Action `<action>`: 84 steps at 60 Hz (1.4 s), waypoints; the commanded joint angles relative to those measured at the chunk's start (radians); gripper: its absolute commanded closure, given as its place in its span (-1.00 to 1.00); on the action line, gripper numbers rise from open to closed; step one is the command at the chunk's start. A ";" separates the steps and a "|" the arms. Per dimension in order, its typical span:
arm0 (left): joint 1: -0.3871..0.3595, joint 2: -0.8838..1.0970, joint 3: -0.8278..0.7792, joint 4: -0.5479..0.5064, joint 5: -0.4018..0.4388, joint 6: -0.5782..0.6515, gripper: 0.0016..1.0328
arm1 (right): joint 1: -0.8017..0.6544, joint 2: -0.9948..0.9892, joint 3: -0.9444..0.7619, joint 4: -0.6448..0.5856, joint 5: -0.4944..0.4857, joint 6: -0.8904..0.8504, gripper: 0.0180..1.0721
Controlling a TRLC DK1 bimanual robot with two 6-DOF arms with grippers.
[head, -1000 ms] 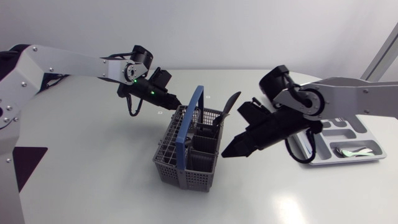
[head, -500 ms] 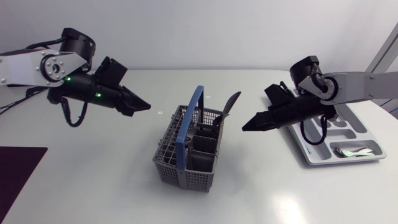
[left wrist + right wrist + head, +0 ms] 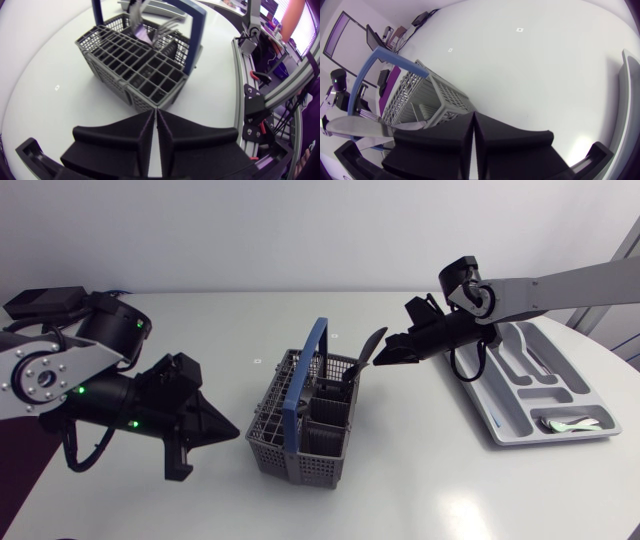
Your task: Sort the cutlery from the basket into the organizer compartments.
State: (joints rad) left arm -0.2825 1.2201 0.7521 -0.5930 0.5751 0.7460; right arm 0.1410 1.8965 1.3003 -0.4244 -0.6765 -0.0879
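Head cam: fixed, high up, looks down on the whole table [image 3: 400, 490] from far off; basket [image 3: 300, 420] mid-frame, tray [image 3: 530, 405] by the right arm. L wrist cam: low, right behind left gripper [image 3: 154, 112], faces the basket close ahead. R wrist cam: behind right gripper [image 3: 472, 115], looks across the table, basket near, off to one side. All 3 views share the basket; the tray is prob. just at the R view's edge.
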 commanded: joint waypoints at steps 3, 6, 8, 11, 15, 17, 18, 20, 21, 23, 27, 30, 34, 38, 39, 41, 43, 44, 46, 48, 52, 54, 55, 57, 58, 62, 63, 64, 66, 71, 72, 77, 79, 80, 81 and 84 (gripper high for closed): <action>-0.069 -0.067 -0.063 -0.034 -0.004 0.038 0.84 | 0.005 0.067 0.067 -0.005 -0.003 0.037 0.89; -0.090 -0.074 -0.074 -0.044 -0.009 0.038 0.84 | 0.006 0.085 0.086 -0.017 -0.005 0.037 0.89; -0.113 -0.076 -0.086 -0.045 -0.020 0.038 0.84 | 0.011 0.099 0.102 -0.020 -0.005 0.037 0.89; -0.139 -0.068 -0.103 -0.042 -0.032 0.041 0.84 | 0.019 0.110 0.117 -0.025 -0.008 0.039 0.89; -0.170 -0.044 -0.126 -0.025 -0.052 0.050 0.84 | 0.028 0.131 0.143 -0.033 -0.011 0.042 0.89; -0.182 -0.034 -0.135 -0.011 -0.060 0.050 0.84 | 0.031 0.141 0.154 -0.034 -0.012 0.047 0.89; -0.184 -0.030 -0.137 -0.004 -0.063 0.050 0.84 | 0.034 0.148 0.162 -0.037 -0.012 0.047 0.89; -0.185 -0.022 -0.142 0.013 -0.064 0.047 0.84 | 0.035 0.162 0.178 -0.047 -0.015 0.047 0.89; -0.187 -0.014 -0.143 0.022 -0.066 0.046 0.84 | 0.035 0.168 0.185 -0.051 -0.020 0.047 0.89; -0.187 -0.002 -0.145 0.039 -0.067 0.044 0.84 | 0.035 0.182 0.202 -0.059 -0.023 0.047 0.89; -0.187 0.025 -0.145 0.064 -0.072 0.042 0.83 | 0.035 0.200 0.223 -0.070 -0.031 0.047 0.89; -0.188 0.044 -0.145 0.078 -0.077 0.041 0.82 | 0.035 0.214 0.240 -0.077 -0.037 0.047 0.89; -0.188 0.073 -0.146 0.122 -0.083 0.026 0.82 | 0.039 0.231 0.258 -0.099 -0.054 0.047 0.89; -0.187 0.098 -0.143 0.160 -0.090 0.013 0.82 | 0.045 0.234 0.260 -0.106 -0.061 0.045 0.89; -0.187 0.102 -0.143 0.171 -0.095 0.012 0.82 | 0.045 0.233 0.257 -0.109 -0.067 0.045 0.89; -0.185 0.108 -0.140 0.186 -0.104 0.009 0.82 | 0.048 0.230 0.252 -0.116 -0.078 0.043 0.89; -0.179 0.119 -0.137 0.205 -0.107 0.004 0.81 | 0.051 0.223 0.241 -0.119 -0.083 0.040 0.89; -0.175 0.122 -0.135 0.211 -0.107 0.004 0.81 | 0.052 0.220 0.237 -0.119 -0.084 0.039 0.89; -0.165 0.131 -0.129 0.226 -0.107 0.003 0.81 | 0.055 0.208 0.223 -0.119 -0.087 0.033 0.89; -0.156 0.139 -0.125 0.236 -0.107 0.003 0.81 | 0.057 0.202 0.214 -0.120 -0.090 0.028 0.89; -0.138 0.160 -0.120 0.272 -0.107 0.003 0.81 | 0.060 0.187 0.194 -0.128 -0.109 0.017 0.89; -0.132 0.170 -0.117 0.286 -0.107 0.000 0.81 | 0.062 0.176 0.182 -0.129 -0.112 0.014 0.89; -0.130 0.176 -0.115 0.291 -0.106 0.001 0.81 | 0.062 0.170 0.175 -0.129 -0.113 0.011 0.89; -0.124 0.182 -0.114 0.298 -0.107 0.001 0.81 | 0.063 0.164 0.166 -0.129 -0.117 0.008 0.89; -0.121 0.183 -0.112 0.303 -0.107 0.001 0.81 | 0.063 0.159 0.160 -0.129 -0.123 0.005 0.89; -0.106 0.197 -0.105 0.321 -0.107 0.001 0.80 | 0.063 0.150 0.143 -0.132 -0.135 0.002 0.89; -0.099 0.200 -0.102 0.325 -0.107 0.001 0.80 | 0.063 0.145 0.137 -0.134 -0.138 -0.001 0.89; -0.095 0.203 -0.099 0.326 -0.107 0.001 0.80 | 0.063 0.142 0.131 -0.136 -0.141 -0.003 0.89; -0.087 0.208 -0.094 0.331 -0.107 0.003 0.80 | 0.063 0.131 0.117 -0.140 -0.149 -0.010 0.89; -0.064 0.222 -0.077 0.346 -0.107 0.004 0.79 | 0.058 0.101 0.083 -0.145 -0.153 -0.024 0.89; -0.063 0.226 -0.074 0.349 -0.106 0.004 0.79 | 0.055 0.093 0.076 -0.148 -0.155 -0.027 0.89; -0.044 0.252 -0.048 0.357 -0.106 0.004 0.79 | 0.051 0.056 0.034 -0.159 -0.161 -0.042 0.89; -0.038 0.262 -0.039 0.360 -0.107 0.006 0.79 | 0.049 0.042 0.017 -0.159 -0.164 -0.044 0.89; -0.035 0.268 -0.034 0.363 -0.106 0.006 0.79 | 0.049 0.035 0.008 -0.159 -0.166 -0.046 0.89; -0.035 0.271 -0.031 0.366 -0.106 0.006 0.79 | 0.049 0.026 -0.003 -0.160 -0.166 -0.049 0.89; -0.024 0.289 -0.019 0.374 -0.106 0.006 0.79 | 0.049 0.006 -0.027 -0.160 -0.166 -0.052 0.89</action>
State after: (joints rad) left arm -0.3218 1.4754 0.6727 -0.2668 0.4637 0.7593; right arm 0.1738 1.9514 1.3315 -0.5545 -0.8047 -0.1230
